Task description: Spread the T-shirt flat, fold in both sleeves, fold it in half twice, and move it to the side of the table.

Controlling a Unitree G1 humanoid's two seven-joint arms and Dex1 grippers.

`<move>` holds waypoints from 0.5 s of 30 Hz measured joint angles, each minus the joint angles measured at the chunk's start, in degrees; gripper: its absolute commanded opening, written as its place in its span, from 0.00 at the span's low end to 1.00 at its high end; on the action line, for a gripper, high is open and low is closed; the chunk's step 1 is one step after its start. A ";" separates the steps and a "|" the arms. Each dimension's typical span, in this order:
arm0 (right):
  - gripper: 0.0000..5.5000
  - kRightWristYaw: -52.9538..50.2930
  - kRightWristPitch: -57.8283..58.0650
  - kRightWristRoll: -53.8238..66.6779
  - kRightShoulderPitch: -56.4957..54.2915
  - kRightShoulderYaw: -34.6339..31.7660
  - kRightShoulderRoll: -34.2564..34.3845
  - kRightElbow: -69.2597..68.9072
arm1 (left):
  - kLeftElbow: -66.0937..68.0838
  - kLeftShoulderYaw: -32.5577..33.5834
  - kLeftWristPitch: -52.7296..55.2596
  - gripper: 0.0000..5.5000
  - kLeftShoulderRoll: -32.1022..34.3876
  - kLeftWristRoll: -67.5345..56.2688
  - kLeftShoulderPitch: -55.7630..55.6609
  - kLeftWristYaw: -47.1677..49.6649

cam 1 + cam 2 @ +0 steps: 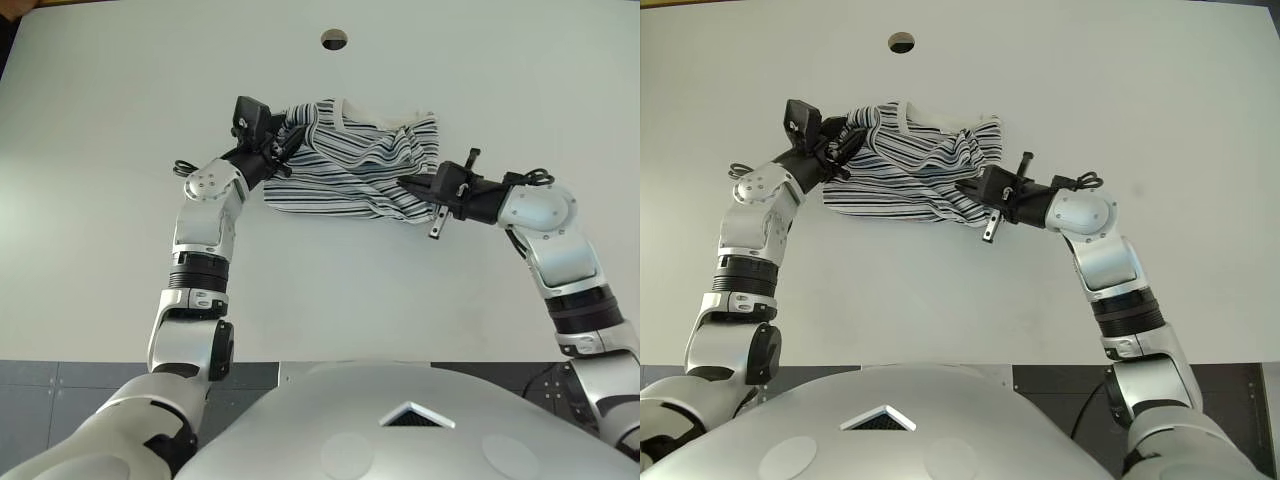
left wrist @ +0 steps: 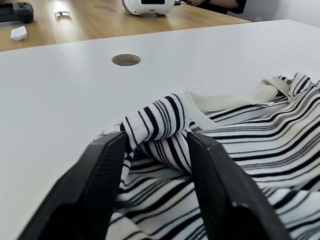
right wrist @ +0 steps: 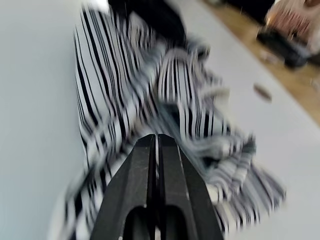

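A black-and-white striped T-shirt [image 1: 350, 170] lies crumpled in the far middle of the white table [image 1: 100, 260], its cream collar toward the far side. My left gripper [image 1: 285, 145] is at the shirt's far left corner. In the left wrist view its two black fingers [image 2: 100, 170] are partly open around a rolled fold of the T-shirt [image 2: 160, 120]. My right gripper [image 1: 405, 182] sits at the shirt's near right edge. The right wrist view shows the right gripper [image 3: 156, 136] with fingers pressed together over the rumpled fabric [image 3: 125, 85], nothing visible between them.
A round cable hole [image 1: 334, 39] lies in the table beyond the shirt. Bare tabletop spreads to the left, right and front of the shirt. Past the table's far edge stands a wooden desk [image 2: 75, 20] with small devices on it.
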 measured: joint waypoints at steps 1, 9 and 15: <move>0.02 -0.06 -0.02 -1.67 0.00 0.58 -1.01 1.24 | -1.15 0.61 -0.66 0.47 0.05 0.43 0.43 0.60; 0.02 1.39 -1.34 -5.10 1.61 2.15 -5.06 1.12 | -14.44 -3.87 -6.59 0.27 6.09 7.40 11.20 -2.13; 0.02 2.89 -1.51 -4.61 5.02 1.48 -8.39 -1.80 | -22.24 -8.64 -12.05 0.08 11.70 13.33 19.61 -5.92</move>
